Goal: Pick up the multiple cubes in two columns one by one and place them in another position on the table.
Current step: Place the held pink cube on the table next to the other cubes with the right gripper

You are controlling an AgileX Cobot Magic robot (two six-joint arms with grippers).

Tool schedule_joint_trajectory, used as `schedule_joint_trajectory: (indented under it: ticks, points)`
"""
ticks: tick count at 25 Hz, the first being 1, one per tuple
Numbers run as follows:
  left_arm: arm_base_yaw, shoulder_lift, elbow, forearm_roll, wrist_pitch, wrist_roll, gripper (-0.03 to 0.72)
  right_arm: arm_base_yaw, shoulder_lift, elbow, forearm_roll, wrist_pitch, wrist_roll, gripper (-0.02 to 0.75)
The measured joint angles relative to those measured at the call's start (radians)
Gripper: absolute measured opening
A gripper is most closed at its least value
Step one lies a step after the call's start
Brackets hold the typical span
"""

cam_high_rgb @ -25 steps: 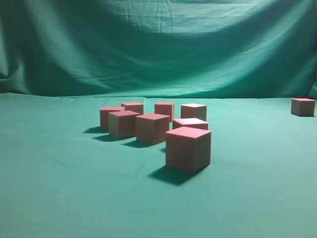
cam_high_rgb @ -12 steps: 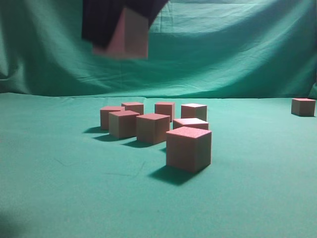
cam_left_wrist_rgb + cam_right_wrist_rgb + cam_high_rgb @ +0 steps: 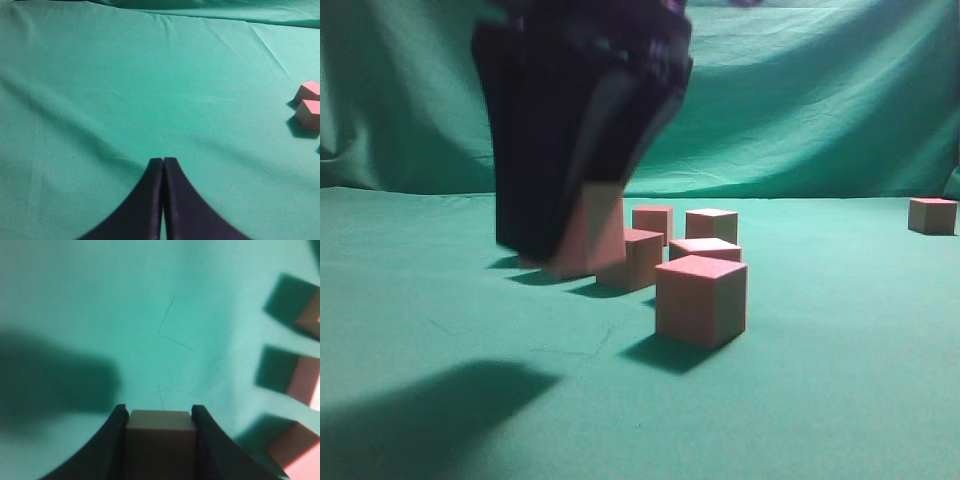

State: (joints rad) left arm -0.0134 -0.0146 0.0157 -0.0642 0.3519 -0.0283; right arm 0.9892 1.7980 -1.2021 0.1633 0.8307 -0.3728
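Half a second ago my right black pincer (image 3: pixel 582 235) hung high against the backdrop; now it has dropped low, clenched around one salmon-pink solid cube (image 3: pixel 159 440), just left of the cluster of matching pink blocks (image 3: pixel 700 298) on the teal-green cloth surface (image 3: pixel 840 380). My left pincer (image 3: pixel 163 165) hangs empty with its jaws pressed together, over bare cloth. I judge this the placing step: next I must settle the cube flat, then release without nudging its neighbours. Far right, a lone block (image 3: pixel 931 215) sits well apart.
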Motion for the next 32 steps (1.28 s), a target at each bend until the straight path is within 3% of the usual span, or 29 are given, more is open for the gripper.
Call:
schedule_joint_trajectory:
  ticks: [8,26,28,32]
  points:
    - [0.000,0.000,0.000,0.000,0.000,0.000,0.000,0.000,0.042,0.000,-0.015,-0.086,-0.043,0.250]
    - [0.000,0.000,0.000,0.000,0.000,0.000,0.000,0.000,0.103,0.000,-0.041,-0.075,-0.087,0.250]
    - [0.000,0.000,0.000,0.000,0.000,0.000,0.000,0.000,0.108,-0.004,-0.041,-0.059,-0.087,0.326]
    - [0.000,0.000,0.000,0.000,0.000,0.000,0.000,0.000,0.112,-0.076,-0.041,0.031,-0.087,0.555]
